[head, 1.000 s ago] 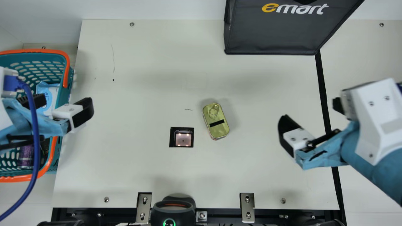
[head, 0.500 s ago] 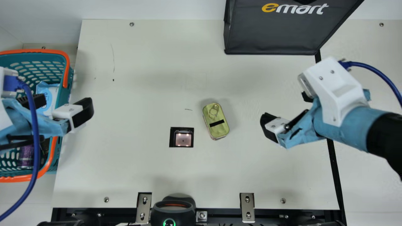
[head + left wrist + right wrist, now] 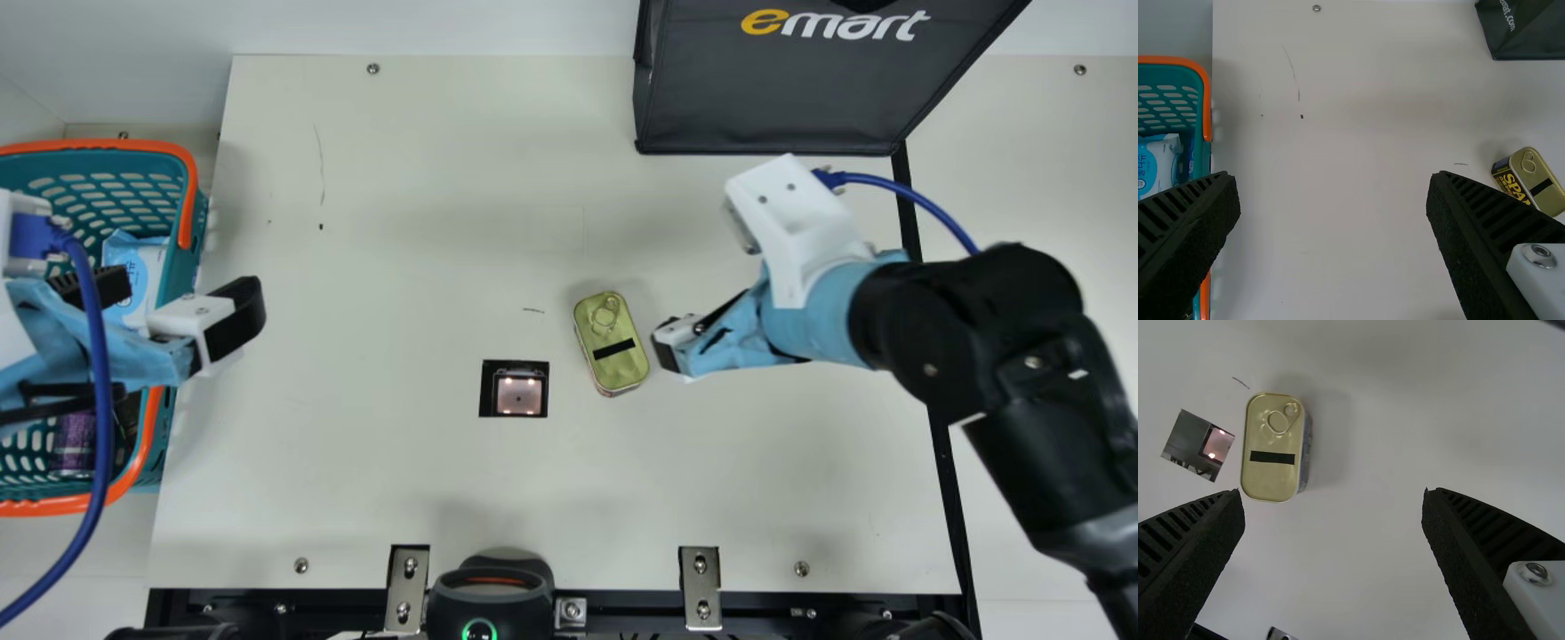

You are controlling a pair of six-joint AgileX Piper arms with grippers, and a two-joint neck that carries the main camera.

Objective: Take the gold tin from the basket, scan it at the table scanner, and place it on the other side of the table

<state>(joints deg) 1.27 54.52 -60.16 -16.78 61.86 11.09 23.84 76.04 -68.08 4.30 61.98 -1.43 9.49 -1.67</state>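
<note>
Left side first. My left pincer [image 3: 1333, 177] has not shifted over these frames: parked over the right rim of the basket [image 3: 160, 147], fingers wide apart, holding nothing.

Mid tabletop [image 3: 400, 498], the gold tin [image 3: 612, 345] hasn't budged either. Lies flat, ring-pull side up, slightly askew, just right of the table scanner [image 3: 519, 396].

Right side is where the change is. My right pincer [image 3: 1331, 495] has swept in leftward from the right-hand edge and is now near the tin's right side. Reads to me as the pickup passing to this arm, the tin being already out of the basket. Can't tell whether it has been scanned.

Pose, left to right: left wrist sits over the basket, one finger on either side of its right rim. Right arm reaches in from the near right, bent at the black joint, wrist camera on its far side, fingers spread and empty. Needs a bit more leftward travel, I judge, before lowering around the tin.
</note>
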